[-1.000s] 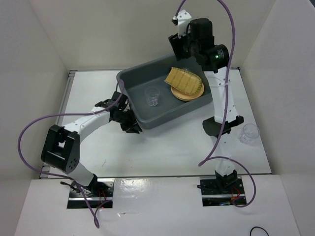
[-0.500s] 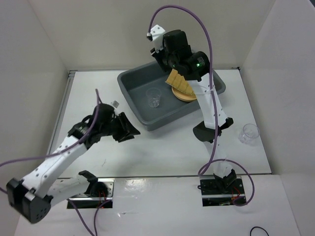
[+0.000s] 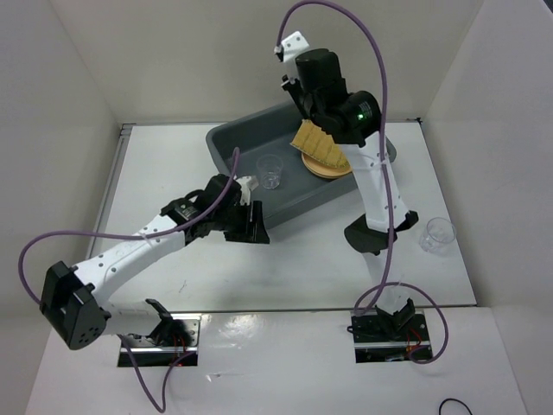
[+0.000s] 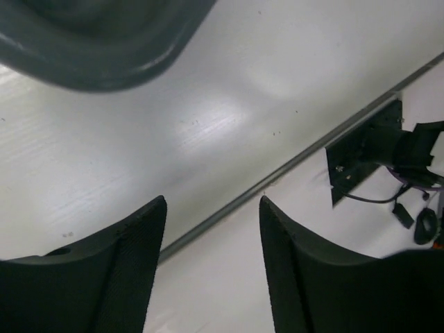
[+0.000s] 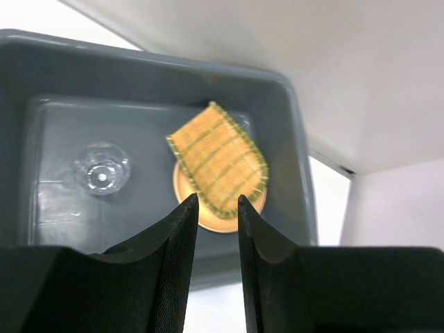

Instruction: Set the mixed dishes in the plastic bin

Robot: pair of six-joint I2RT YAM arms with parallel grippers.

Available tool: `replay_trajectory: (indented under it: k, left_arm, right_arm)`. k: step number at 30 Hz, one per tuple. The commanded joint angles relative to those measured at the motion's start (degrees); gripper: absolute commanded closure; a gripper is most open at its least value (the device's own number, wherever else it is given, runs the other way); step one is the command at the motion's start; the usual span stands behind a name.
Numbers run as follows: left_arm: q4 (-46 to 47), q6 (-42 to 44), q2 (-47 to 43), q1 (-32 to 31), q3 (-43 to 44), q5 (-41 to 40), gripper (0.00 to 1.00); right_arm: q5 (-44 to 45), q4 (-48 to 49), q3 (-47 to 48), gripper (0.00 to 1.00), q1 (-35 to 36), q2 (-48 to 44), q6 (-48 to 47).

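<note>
The dark-grey plastic bin [image 3: 226, 149] stands at the back middle of the table. Inside it are a clear cup [image 3: 270, 170], a tan plate [image 3: 333, 169] and the bamboo tray [image 3: 316, 144], which leans on the plate. The right wrist view looks down on the tray [image 5: 218, 158], plate [image 5: 216, 219] and cup [image 5: 102, 168]. My right gripper [image 5: 217, 198] is high above the bin, open by a narrow gap and empty. My left gripper [image 3: 256, 226] is open and empty beside the bin's near-left corner [image 4: 97, 41]. A second clear cup [image 3: 438, 233] stands on the table at the right.
White walls enclose the table on three sides. The table's front edge and the arm mount plate [image 4: 368, 149] show below the left gripper. The right arm's elbow [image 3: 380, 232] is raised above the table between the bin and the loose cup.
My left arm swung out and came back, its gripper now slightly further right along the bin's near side. My right wrist moved left over the bin. The dishes in the bin have not moved.
</note>
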Motion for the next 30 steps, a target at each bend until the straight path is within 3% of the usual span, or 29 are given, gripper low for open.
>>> replay_trajectory:
  k: [1,9,15,22,30]
  left_arm:
    - [-0.67,6.02,2.14,-0.22,3.86,-5.47,0.36]
    - [4.7,2.86,12.86,-2.5,4.65,-8.19,0.26]
    - [2.34,-0.39,16.47,-2.5,7.55,-16.8,0.22]
    - [0.57,-6.19,16.48,4.26,7.73,-19.54,0.19]
    - [0.75,-6.29,19.19,13.31,9.92,-16.99,0.14]
  right_arm:
    - [5.51,3.4,-1.83,0.65,-0.12,-8.1,1.1]
    - [8.76,4.45,-9.66,0.66,-0.12,-15.31,1.11]
    - [10.6,4.46,-12.39,0.66,-0.12,-17.86,1.11]
    - [10.61,4.98,-15.63,0.66,-0.12,-20.15,1.11]
    - [11.67,4.98,-18.1,0.66,-0.12,-22.34,1.11]
